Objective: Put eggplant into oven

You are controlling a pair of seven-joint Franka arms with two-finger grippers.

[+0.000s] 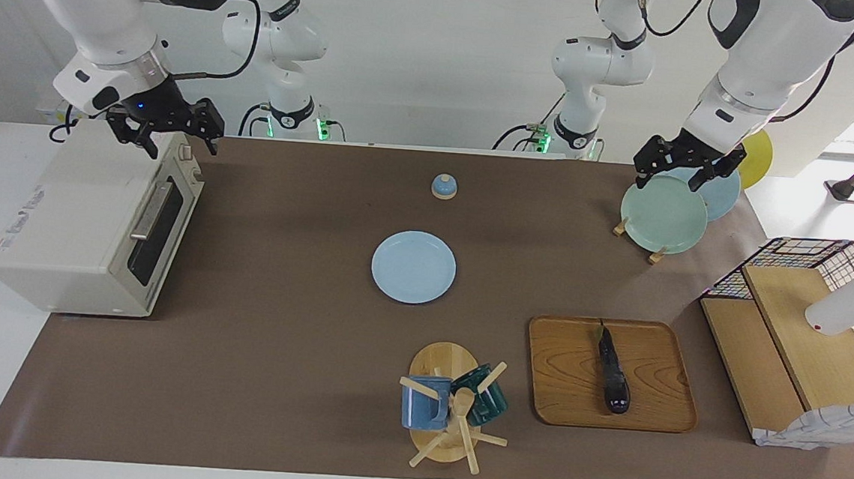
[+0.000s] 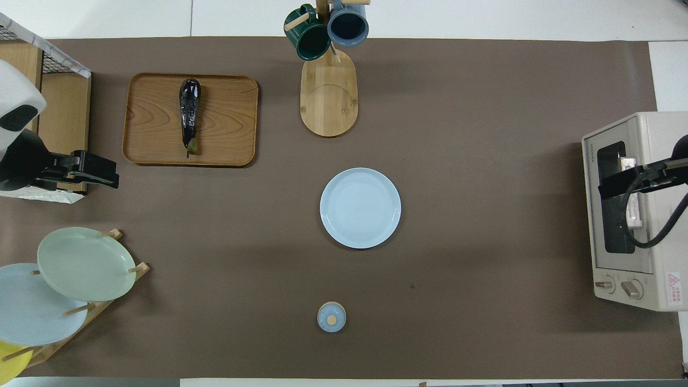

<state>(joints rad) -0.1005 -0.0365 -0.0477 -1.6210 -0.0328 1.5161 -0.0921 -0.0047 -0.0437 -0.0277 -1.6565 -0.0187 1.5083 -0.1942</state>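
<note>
Brown matting (image 1: 276,349) covers the table and carries every item shown. One eggplant (image 1: 613,373), dark purple-black with a green stem tip, lies lengthwise on one wooden tray (image 1: 656,406) toward the left arm's end of the table, stem end pointing toward the robots. One off-white oven (image 1: 89,227) sits at the right arm's end, well apart from the tray; its dark glass door (image 1: 155,232) is closed, with a metal bar handle and two knobs (image 2: 618,286).

One pale blue plate (image 1: 414,266) lies flat near the middle of the table. Nearer to the robots is one small blue lid (image 1: 444,187) with a wooden knob. One plate rack (image 2: 80,301) at the left arm's end holds three plates: one green, one blue, one yellow. One wooden mug tree (image 1: 445,413), farther from the robots than the flat plate, carries two mugs, one blue (image 1: 424,403) and one dark green (image 1: 482,395). One wire-and-wood shelf (image 1: 803,348) stands at the left arm's end.

The right gripper (image 1: 179,136) hovers over the oven's top, fingers apart and empty. The left gripper (image 1: 670,174) hangs over the table between the plate rack and the tray, fingers apart and empty.
</note>
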